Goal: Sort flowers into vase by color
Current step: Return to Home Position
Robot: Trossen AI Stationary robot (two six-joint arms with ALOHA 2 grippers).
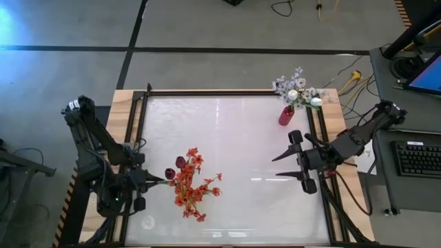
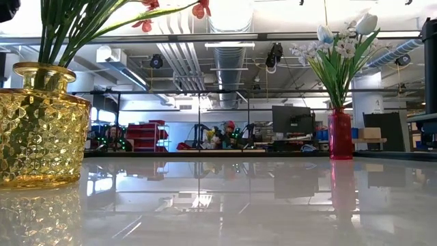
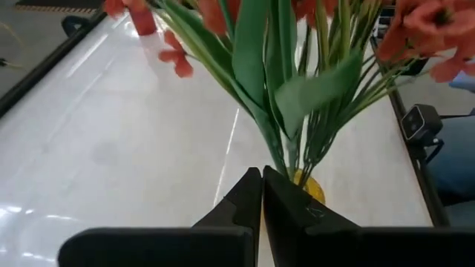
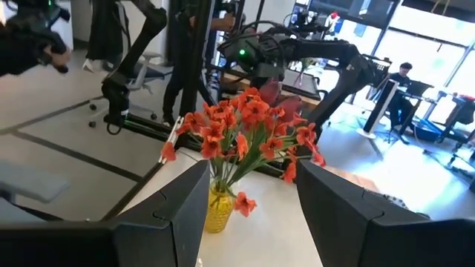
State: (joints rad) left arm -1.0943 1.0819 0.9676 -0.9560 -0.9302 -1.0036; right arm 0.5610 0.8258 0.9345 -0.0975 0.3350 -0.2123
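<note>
Left gripper [image 3: 262,174] seemingly against red-orange flowers [image 1: 189,182]

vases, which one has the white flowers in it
The slim red vase on the right side holds them; the yellow glass vase holds red-orange blossoms.

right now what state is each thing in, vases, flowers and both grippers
yellow vase, upright, holding stems
red-orange flowers, standing in the yellow vase
red vase, upright, holding stems
white flowers, standing in the red vase
left gripper, shut, nothing seen between its fingers, close to the red-orange stems
right gripper, open, empty
</note>
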